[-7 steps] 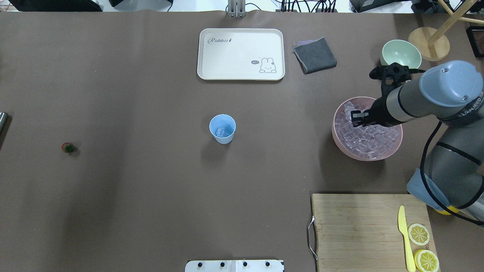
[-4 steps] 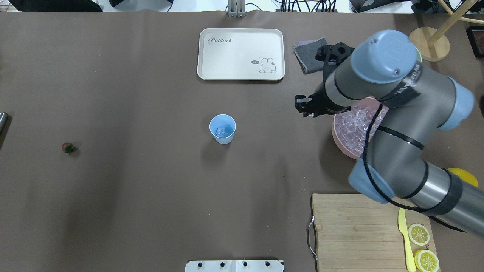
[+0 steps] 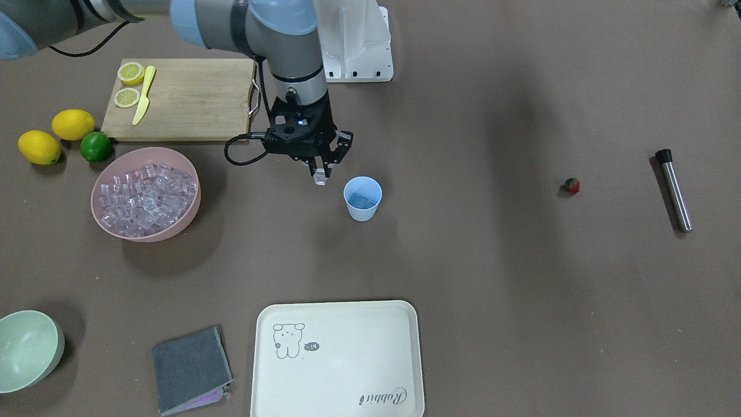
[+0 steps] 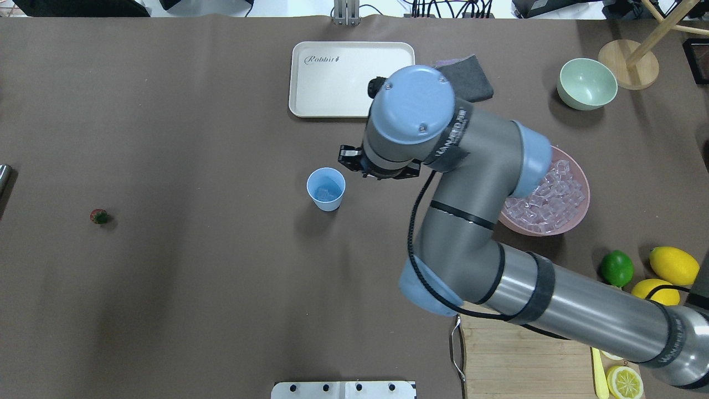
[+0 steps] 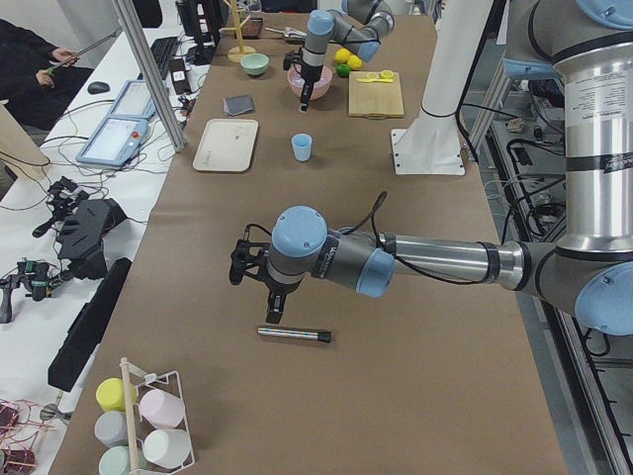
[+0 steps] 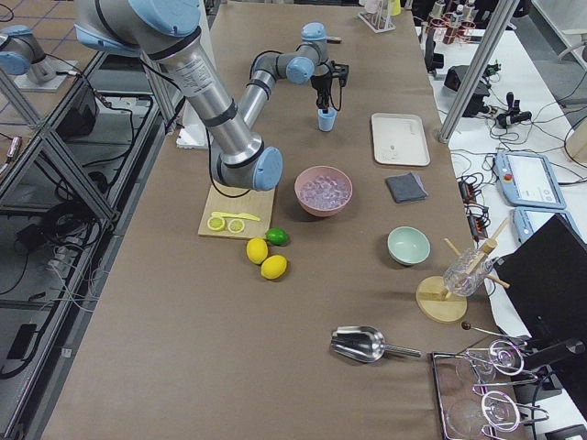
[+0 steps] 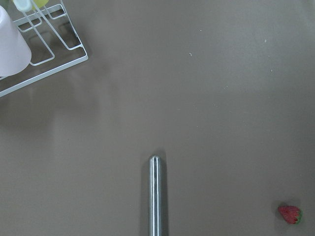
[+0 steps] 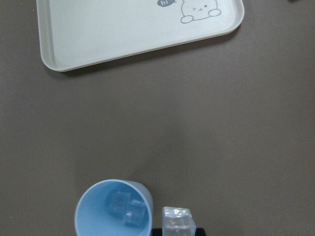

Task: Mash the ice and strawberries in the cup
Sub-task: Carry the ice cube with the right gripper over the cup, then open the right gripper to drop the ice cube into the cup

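Right gripper point(image 3: 320, 172) is clenched on one clear ice cube point(image 3: 319, 179). I see it hanging just beside the rim of the light-blue cup point(image 3: 363, 198), on the side toward the pink bowl point(image 3: 173, 230) heaped with ice. The cup stands upright mid-bench point(image 3: 463, 260) with a couple of cubes inside. The strawberry point(image 3: 572, 185) lies alone, well apart from the cup, near the steel rod point(image 3: 674, 191). Left gripper point(image 5: 273, 307) hovers over that rod; it is empty, but I cannot tell whether it is clenched or released.
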